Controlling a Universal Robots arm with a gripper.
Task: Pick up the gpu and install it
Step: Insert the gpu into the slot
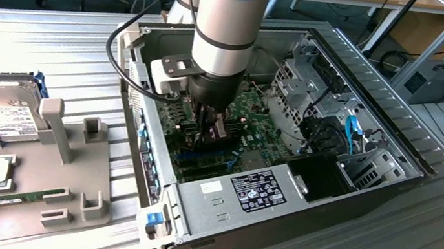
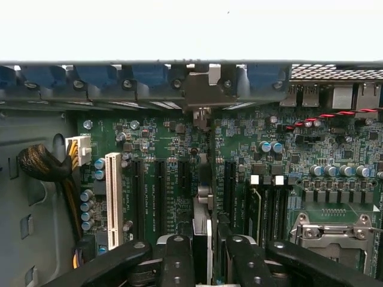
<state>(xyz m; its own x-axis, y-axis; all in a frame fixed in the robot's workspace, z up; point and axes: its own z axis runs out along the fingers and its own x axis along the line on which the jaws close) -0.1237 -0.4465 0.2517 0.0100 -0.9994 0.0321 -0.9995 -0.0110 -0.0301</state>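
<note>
1. Currently, in the exterior view, I have the arm reaching down into the open computer case (image 1: 371,178). The gripper (image 1: 214,127) sits low over the motherboard (image 1: 267,111), partly closed on a dark, flat object that I take to be the gpu (image 1: 219,130), held edge-down directly beneath the fingers.

2. On the exterior view's left, well apart from the gripper, the parts tray (image 1: 28,202) carries the hard drive (image 1: 1,113) and a memory stick (image 1: 11,199). Neither is at risk.

3. In the wrist view, the gripper (image 2: 209,263) clamps the gpu (image 2: 202,209) seen edge-on, running forward from the fingers (image 2: 176,263) toward the rear wall of the case. Its metal bracket (image 2: 202,89) meets the rear slot opening ahead of the gripper.

4. Expansion slots (image 2: 160,191) lie just beside the card on both sides. I cannot tell whether the card edge is seated or hovering above its slot.

5. Risk: lateral misalignment. Pressing down with the edge off the slot could bend the card or damage the connector.

6. Risk: bracket snag. If the bracket catches the rear frame, the card could tilt and slip in the grip.

7. Risk: excess downward force could flex the motherboard.
</note>
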